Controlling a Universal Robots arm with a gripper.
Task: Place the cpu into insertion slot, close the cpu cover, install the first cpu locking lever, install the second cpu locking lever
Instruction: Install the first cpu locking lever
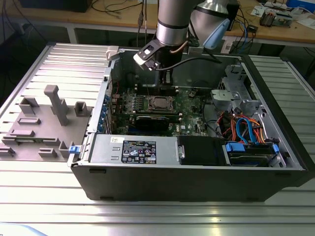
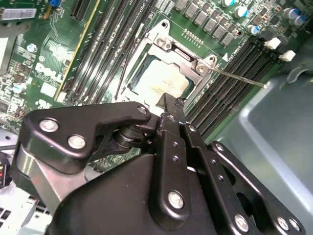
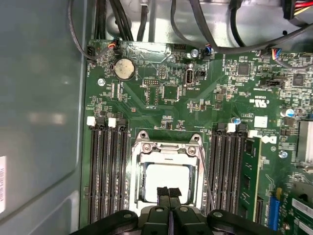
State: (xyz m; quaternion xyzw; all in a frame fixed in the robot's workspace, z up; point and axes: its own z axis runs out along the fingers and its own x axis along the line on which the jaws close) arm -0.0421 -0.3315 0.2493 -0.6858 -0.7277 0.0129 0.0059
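Gripper (image 3: pixel 168 192) pressed together, empty, tip at cpu cover (image 3: pixel 168 148) edge, likely holding it down over seated cpu (image 3: pixel 166 177).

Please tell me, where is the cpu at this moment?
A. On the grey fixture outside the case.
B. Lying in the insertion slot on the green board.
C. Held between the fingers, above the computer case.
B: in the first wrist view the pale cpu lies flat inside the silver-rimmed insertion slot, and the fingers are shut together just over its edge with nothing between them.
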